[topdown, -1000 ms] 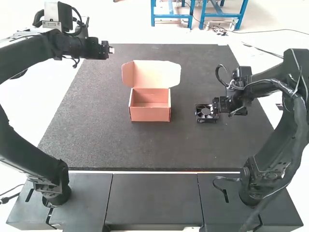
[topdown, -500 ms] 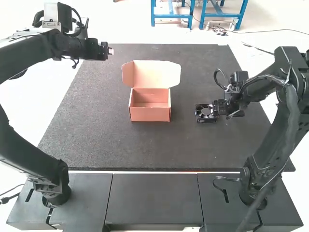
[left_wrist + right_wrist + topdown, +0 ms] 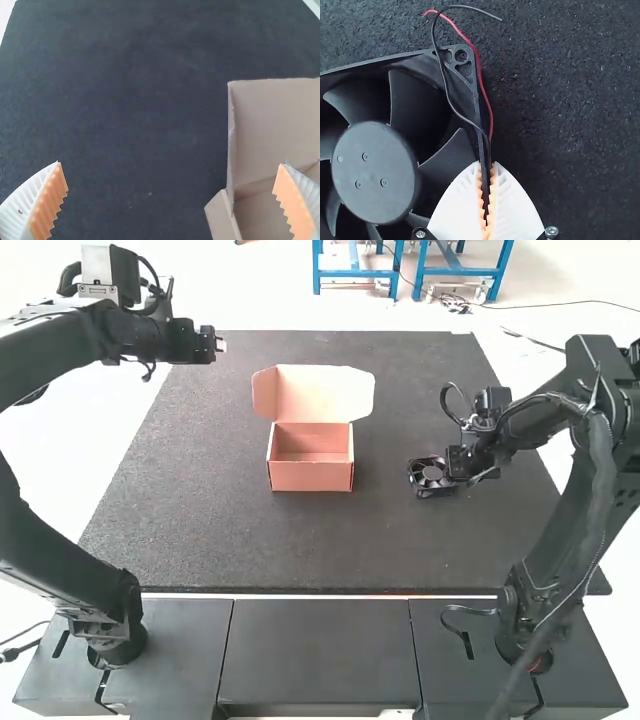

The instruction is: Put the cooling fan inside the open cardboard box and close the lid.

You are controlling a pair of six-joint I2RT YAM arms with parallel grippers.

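Only the grasp looks done: the right gripper [image 3: 486, 180] pinches the cooling fan [image 3: 432, 476] frame, right of the lid-up cardboard box [image 3: 310, 455], while the left gripper [image 3: 215, 343] hangs wide open and empty at far left.

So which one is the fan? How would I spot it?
Start at the black mat and find the open cardboard box near its middle. To the box's right, the right arm's tool pinches the fan: a small black square frame with round blades, trailing thin red and black wires.
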